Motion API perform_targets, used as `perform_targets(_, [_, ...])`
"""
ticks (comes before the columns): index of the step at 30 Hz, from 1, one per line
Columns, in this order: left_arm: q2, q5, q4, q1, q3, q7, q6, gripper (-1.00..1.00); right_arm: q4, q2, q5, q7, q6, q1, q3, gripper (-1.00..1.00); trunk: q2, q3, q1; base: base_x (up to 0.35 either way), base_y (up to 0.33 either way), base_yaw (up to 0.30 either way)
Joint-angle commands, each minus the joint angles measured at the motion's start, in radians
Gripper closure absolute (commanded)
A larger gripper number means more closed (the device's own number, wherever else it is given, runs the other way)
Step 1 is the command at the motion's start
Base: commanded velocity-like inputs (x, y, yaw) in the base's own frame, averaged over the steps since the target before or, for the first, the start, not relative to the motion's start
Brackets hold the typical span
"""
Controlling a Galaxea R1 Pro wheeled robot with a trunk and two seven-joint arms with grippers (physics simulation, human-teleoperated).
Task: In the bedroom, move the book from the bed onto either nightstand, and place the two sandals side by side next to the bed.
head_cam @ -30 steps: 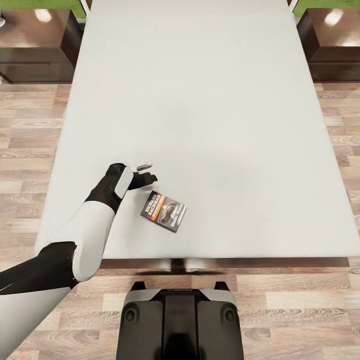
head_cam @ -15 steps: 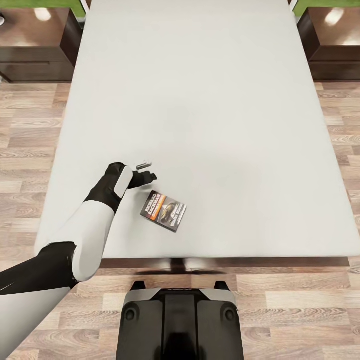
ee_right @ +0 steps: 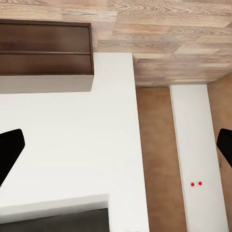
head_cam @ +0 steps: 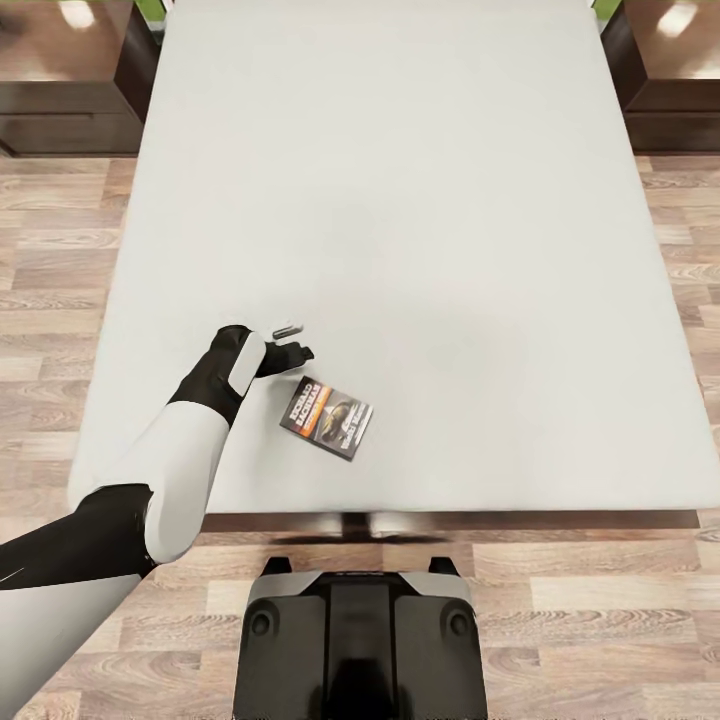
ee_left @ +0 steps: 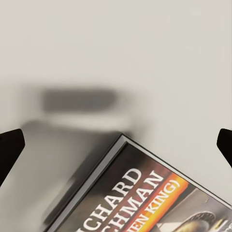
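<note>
A large bed (head_cam: 400, 200) with a bare off-white mattress fills most of the head view, seen from above at its foot. The book (head_cam: 326, 420), a thin paperback with an orange band and white "RICHARD BACHMAN" lettering, lies flat on the mattress near the foot edge, toward the robot's left, turned at a slant. Nothing else rests on the mattress, so broad open room lies beyond the book and to the right.

The left gripper (head_cam: 290, 341) hovers over the mattress just beside the book's far corner, not touching it, jaws spread wide. In the left wrist view the book (ee_left: 150, 198) sits below and between the two dark fingertips (ee_left: 9, 150), with its shadow on the sheet.

A dark wood nightstand (head_cam: 65, 75) stands at each far corner of the bed, the other (head_cam: 675, 70) at right. Wood-plank floor (head_cam: 50, 260) runs along both sides. The robot's base (head_cam: 360, 640) sits at the foot edge.

In the right wrist view, the right gripper's fingertips (ee_right: 9, 150) stand far apart, holding nothing.
</note>
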Motion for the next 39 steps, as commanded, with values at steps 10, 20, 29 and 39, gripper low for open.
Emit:
perform_targets(10, [-0.001, 0.01, -0.001, 0.0, 0.004, 0.008, 0.002, -1.0, 0.003, -0.001, 0.012, -0.005, 0.0, -0.001, -0.006, -1.0, -0.001, -0.016, 0.0, 0.0, 0.0, 0.0])
perform_targets(20, [-0.001, 0.011, -0.001, 0.0, 0.004, 0.008, 0.001, -1.0, 0.003, -0.001, 0.011, -0.005, 0.0, -0.001, -0.006, -1.0, -0.001, -0.032, 0.0, 0.0, 0.0, 0.0])
perform_targets(29, [-0.001, 0.01, -0.001, 0.0, 0.003, 0.007, 0.002, -1.0, 0.003, 0.0, 0.011, -0.005, -0.001, -0.001, -0.006, -1.0, -0.001, -0.037, 0.0, 0.0, 0.0, 0.006])
perform_targets(39, [-0.001, 0.009, -0.001, 0.0, 0.003, 0.008, 0.002, -1.0, 0.003, 0.0, 0.011, -0.005, -0.001, -0.001, -0.006, -1.0, -0.001, -0.047, 0.0, 0.0, 0.0, 0.052])
